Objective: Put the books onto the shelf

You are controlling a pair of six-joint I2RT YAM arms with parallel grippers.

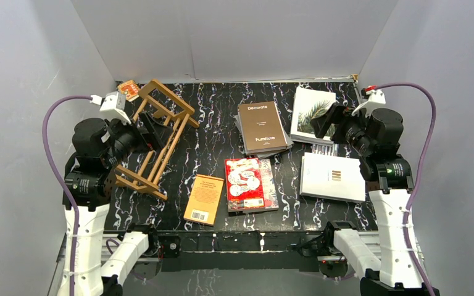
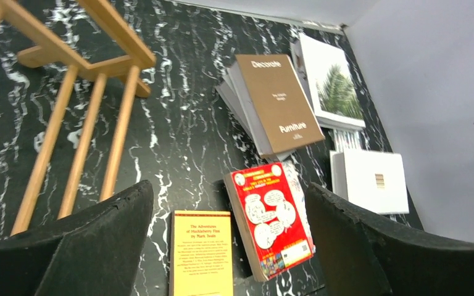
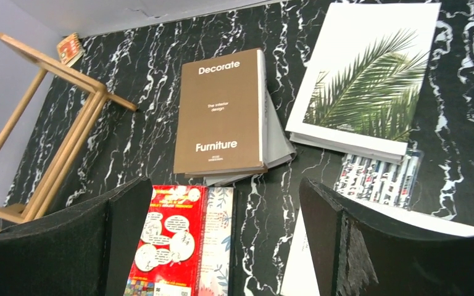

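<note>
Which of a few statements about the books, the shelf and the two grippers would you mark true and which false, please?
1. The brown Decorate book lies on top of a grey book. True.
2. The shelf already holds one book. False: it holds no book, and it sits askew near the left arm.
3. The left gripper and the right gripper are both open and hold nothing. True.
4. The orange paperback rests on the palm-leaf book. False: it lies flat on the table beside the red illustrated book, well away from the palm-leaf book.
</note>
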